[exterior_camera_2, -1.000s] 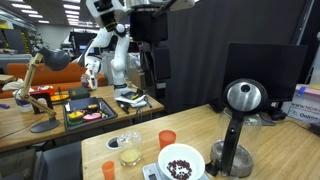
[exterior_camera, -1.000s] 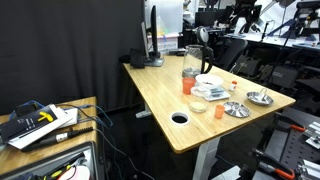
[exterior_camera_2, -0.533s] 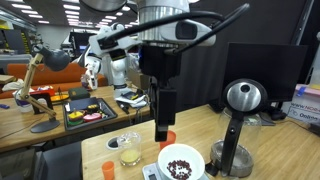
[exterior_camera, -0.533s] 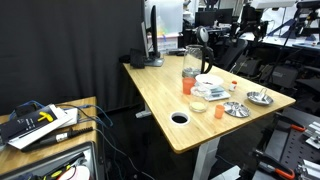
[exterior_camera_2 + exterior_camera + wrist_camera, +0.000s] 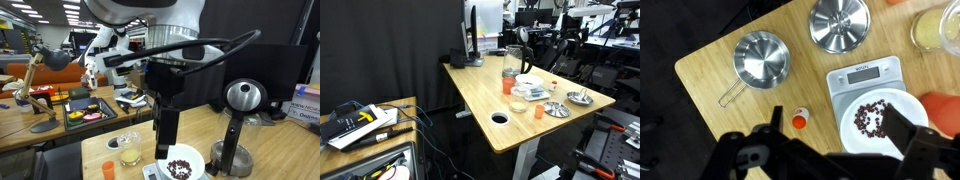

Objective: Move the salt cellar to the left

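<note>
Step in hand: approach. The gripper (image 5: 838,135) hangs above the tabletop (image 5: 705,75) with its jaws spread wide and nothing between them; the salt cellar is not yet touched.
Salt cellar (image 5: 798,119): small white pot with an orange cap, upright on the tabletop between the saucepan and the scale, just beside the scale's near corner. It lies close to one gripper finger, not centred between the jaws.
Next move: probably a sideways shift to centre the jaws over the cellar, then a descent; the scale leaves little room on that side.
Saucepan (image 5: 760,58): steel, long handle, empty.
Round steel dish (image 5: 837,22): nothing seen in it; may be a lid.
White bowl (image 5: 852,112): on the scale (image 5: 862,75), holding a scatter of dark beans.
Glass (image 5: 943,25): pale yellow grains, cut off by the frame edge.
Orange cup (image 5: 940,105): contents not visible.
</note>
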Motion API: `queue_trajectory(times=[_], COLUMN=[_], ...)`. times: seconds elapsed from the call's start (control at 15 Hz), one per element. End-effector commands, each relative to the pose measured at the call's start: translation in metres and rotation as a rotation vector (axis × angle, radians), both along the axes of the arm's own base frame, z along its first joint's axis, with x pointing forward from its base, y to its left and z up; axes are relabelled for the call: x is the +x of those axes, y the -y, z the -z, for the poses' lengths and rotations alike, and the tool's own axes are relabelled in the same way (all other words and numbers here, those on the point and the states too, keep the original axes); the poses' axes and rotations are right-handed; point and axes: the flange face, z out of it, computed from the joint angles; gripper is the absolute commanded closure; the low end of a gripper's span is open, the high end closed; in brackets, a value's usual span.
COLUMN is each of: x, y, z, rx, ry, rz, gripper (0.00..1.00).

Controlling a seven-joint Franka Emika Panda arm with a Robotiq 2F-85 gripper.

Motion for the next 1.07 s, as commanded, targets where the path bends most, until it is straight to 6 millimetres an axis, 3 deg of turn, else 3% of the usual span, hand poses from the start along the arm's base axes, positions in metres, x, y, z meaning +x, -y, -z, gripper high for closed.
queue_trajectory(times=[0.0,0.4,0.73,1.0], x=[0.000,0.020,0.042,0.046], y=[0.000,0.009,0.039,0.067], z=[-0.001,0.016,0.053,0.089], rx=[0.000,0.009,0.028,0.022], ry=[-0.001,-0.019,-0.100,-0.168], rz=[0.000,0.035,0.116,0.180], gripper=[0.00,0.00,0.00,0.00])
